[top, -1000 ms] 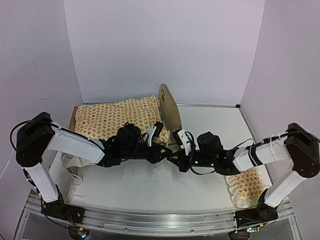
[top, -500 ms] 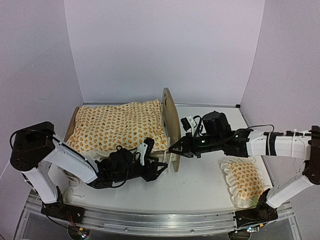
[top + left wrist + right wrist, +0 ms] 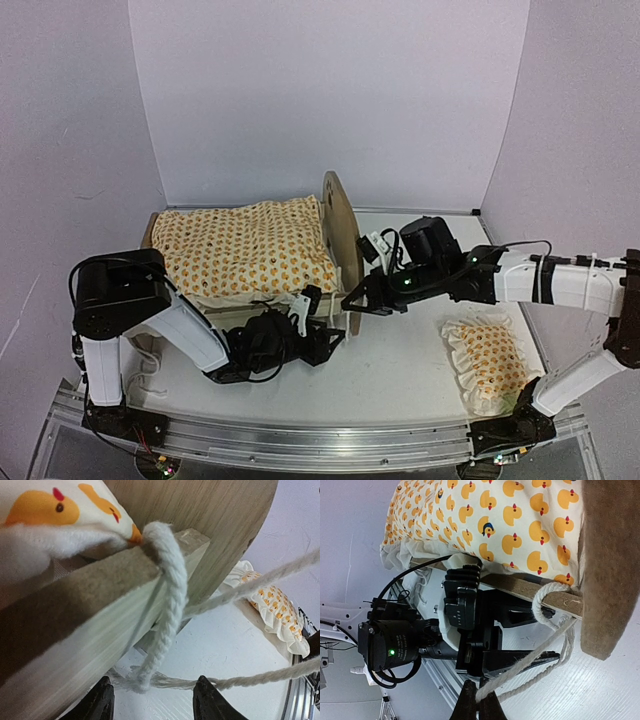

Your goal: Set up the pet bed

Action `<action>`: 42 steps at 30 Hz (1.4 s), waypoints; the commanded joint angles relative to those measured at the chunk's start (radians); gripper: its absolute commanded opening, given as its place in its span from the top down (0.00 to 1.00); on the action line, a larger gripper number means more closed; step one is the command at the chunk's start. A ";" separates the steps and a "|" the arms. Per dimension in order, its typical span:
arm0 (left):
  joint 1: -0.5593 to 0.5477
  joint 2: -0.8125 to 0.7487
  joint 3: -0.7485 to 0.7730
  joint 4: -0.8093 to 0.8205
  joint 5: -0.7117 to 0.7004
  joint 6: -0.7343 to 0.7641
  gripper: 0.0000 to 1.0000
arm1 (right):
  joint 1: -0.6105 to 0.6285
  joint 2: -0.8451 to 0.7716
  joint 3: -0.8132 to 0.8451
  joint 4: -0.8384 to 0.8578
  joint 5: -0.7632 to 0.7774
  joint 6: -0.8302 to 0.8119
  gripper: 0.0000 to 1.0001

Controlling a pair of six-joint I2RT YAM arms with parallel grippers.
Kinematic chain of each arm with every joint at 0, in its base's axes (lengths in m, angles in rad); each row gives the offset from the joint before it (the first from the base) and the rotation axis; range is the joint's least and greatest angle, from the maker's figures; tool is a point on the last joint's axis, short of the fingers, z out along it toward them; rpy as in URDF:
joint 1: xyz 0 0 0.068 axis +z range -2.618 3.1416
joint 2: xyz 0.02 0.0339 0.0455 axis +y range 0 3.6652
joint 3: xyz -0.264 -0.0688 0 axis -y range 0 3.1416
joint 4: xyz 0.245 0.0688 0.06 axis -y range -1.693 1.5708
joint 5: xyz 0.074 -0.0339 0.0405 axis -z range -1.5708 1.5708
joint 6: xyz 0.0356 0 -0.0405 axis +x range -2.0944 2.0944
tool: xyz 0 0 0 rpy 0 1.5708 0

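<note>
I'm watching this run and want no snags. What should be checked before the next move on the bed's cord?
1. Right gripper shut on the cord: ok.
2. Cord looped round the pet bed rail: ok.
3. Left gripper clear of the cord: cannot tell; jaws open, cord crosses between them.
4. Quilt spread on the bed: ok.
5. Pillow on the bed: not ok; it lies on the table at the right.
</note>
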 commanded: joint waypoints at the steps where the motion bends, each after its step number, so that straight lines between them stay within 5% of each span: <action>1: 0.037 -0.074 -0.071 0.132 0.029 -0.014 0.44 | -0.001 -0.053 0.118 0.049 -0.012 -0.030 1.00; 6: -0.006 -0.310 -0.230 0.143 0.181 0.043 0.28 | -0.005 -0.020 0.111 0.025 0.045 0.014 1.00; 10: -0.005 -0.412 -0.244 0.105 0.207 0.073 0.26 | -0.005 0.012 0.107 0.044 0.023 0.086 1.00; 22: 0.009 -0.103 0.048 0.081 0.265 0.133 0.37 | -0.005 -0.016 0.069 0.155 -0.021 0.169 1.00; 25: 0.022 -0.072 0.074 0.080 0.291 0.138 0.51 | -0.005 -0.020 0.074 0.155 -0.029 0.169 1.00; 28: 0.041 -0.124 0.061 0.017 0.304 0.116 0.93 | -0.006 -0.023 0.070 0.156 -0.013 0.126 1.00; 29: 0.042 -0.168 0.055 -0.039 0.308 0.110 0.99 | -0.009 -0.024 0.071 0.149 0.003 0.067 0.95; 34: 0.042 -0.355 0.121 -0.428 0.444 0.064 1.00 | -0.020 0.009 0.067 -0.066 0.271 -0.325 0.61; 37: 0.053 -0.384 0.174 -0.574 0.551 0.019 1.00 | -0.018 0.016 0.015 -0.103 0.267 -0.402 0.53; 42: 0.091 -0.366 0.198 -0.651 0.638 -0.008 1.00 | 0.088 -0.040 -0.179 0.144 0.227 -0.385 0.45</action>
